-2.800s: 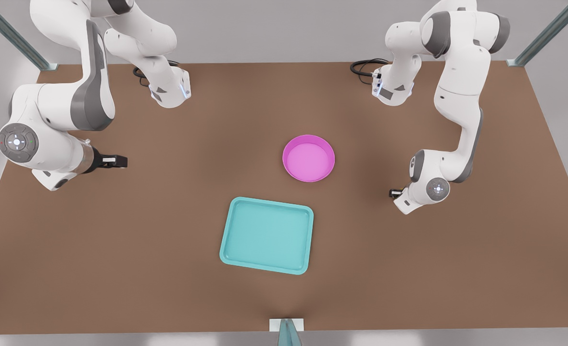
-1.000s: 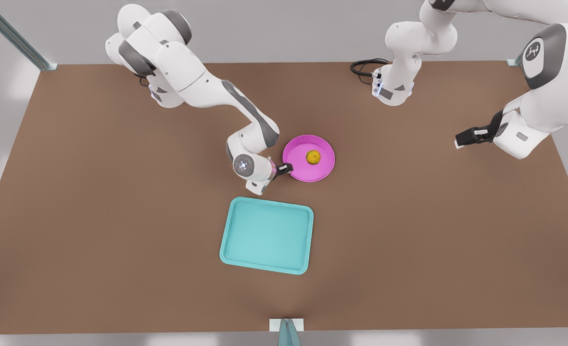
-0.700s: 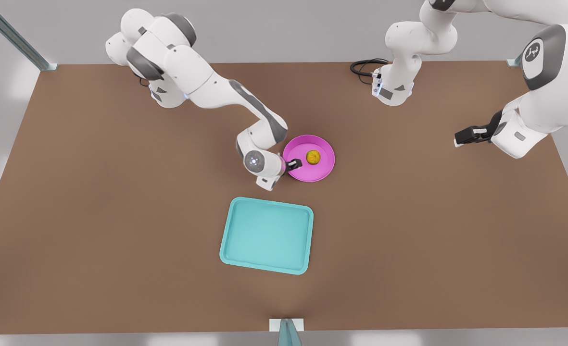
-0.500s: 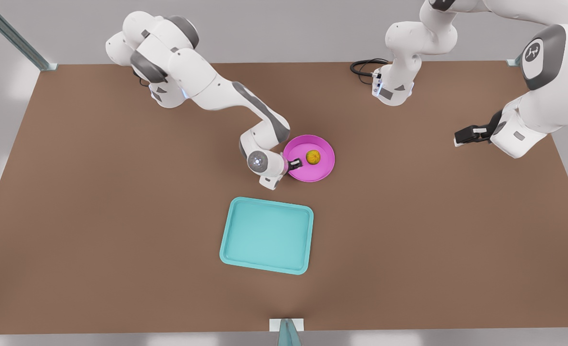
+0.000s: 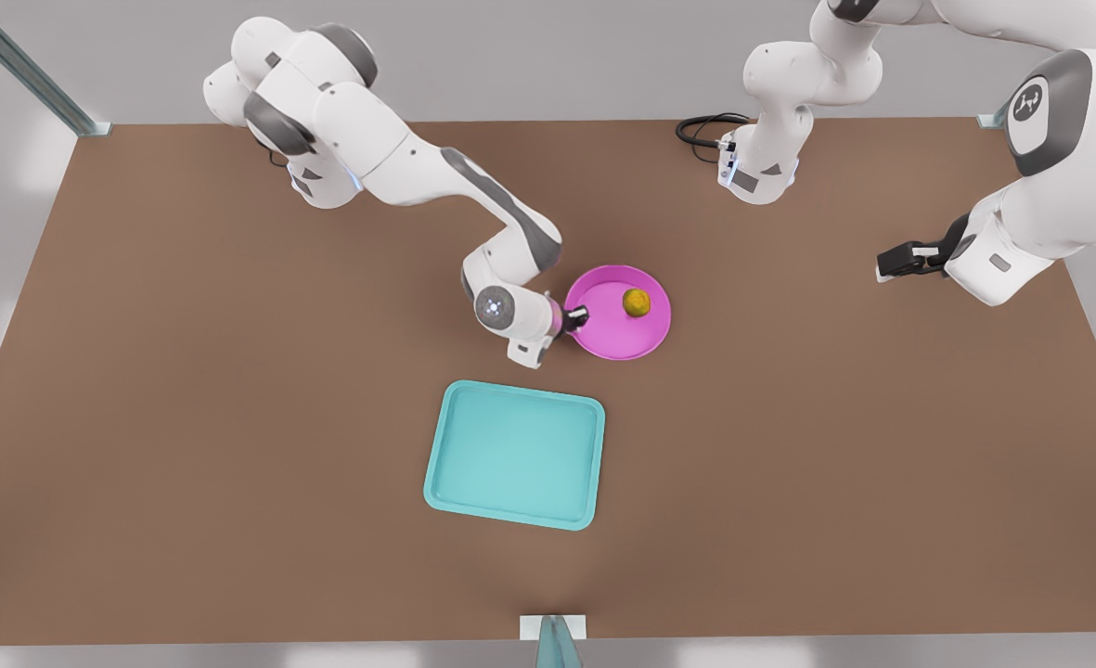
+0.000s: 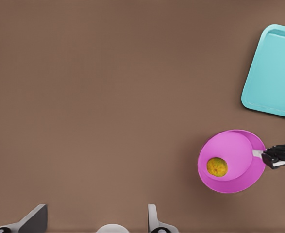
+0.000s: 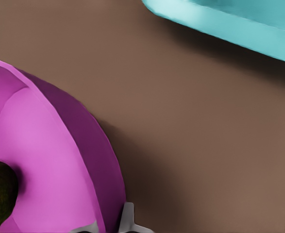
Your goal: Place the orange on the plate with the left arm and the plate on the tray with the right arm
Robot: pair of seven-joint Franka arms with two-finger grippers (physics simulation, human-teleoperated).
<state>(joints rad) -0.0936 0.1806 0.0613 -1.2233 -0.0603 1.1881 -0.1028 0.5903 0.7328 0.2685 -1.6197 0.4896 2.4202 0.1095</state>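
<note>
Two-arm scene, seen from the front and from both wrists. My right fingers [image 5: 577, 318] were closed on the rim of the round, bright pink-magenta shallow plate [image 5: 612, 329], one finger inside the raised rim and one outside it, as the right wrist view showed at close range. The small, round yellow-orange orange [image 5: 637, 301] with greenish blotches lay inside the plate, across the dish from my right fingers and toward the rim opposite the gripped edge, not touching them. Whether the plate rested on the brown worktop [image 5: 232, 417] or was held just off it could not be told. The turquoise rectangular tray [image 5: 510, 455], with rounded corners and a low rim, lay flat on the worktop near my right fingers, apart from the plate and carrying nothing. My left fingers [image 5: 893, 264] were spread open and held nothing; that arm waited above bare worktop, well apart from the plate, the orange and the tray, with the plate lying between my two sets of fingers.
</note>
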